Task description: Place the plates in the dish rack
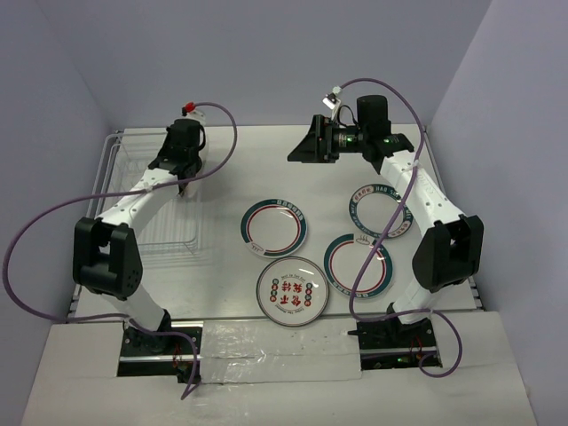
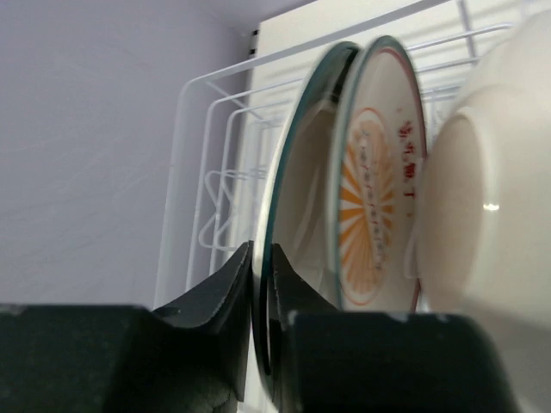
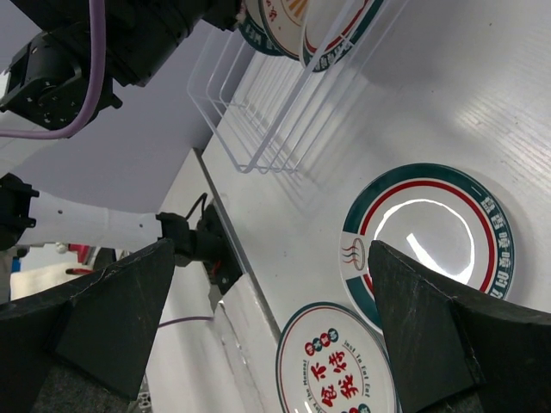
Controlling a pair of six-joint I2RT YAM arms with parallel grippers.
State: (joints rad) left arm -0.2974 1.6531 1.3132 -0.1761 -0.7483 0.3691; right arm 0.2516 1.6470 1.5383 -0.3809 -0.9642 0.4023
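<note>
Plates (image 1: 289, 289): four flat beneath your right gripper (image 3: 271, 249); others upright in dish rack (image 1: 164, 232).
Left gripper (image 2: 261, 254): nipped shut on green-rimmed plate (image 2: 303, 206); sunburst plate (image 2: 370, 206) just beyond.
Right gripper: spread wide, empty.
Hidden: racked plates, top view.

Red characters on the centre plate (image 3: 337, 372), too small to read; rim lettering on the green-rimmed plate (image 3: 428, 238) beside it, illegible too.

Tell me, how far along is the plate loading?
Done: three plates stand in the dish rack. In hand: the left claw pinches the rim of the green-rimmed plate there, apparently not yet released. Left: four plates lie flat on the table; the right claw hangs open and empty.
</note>
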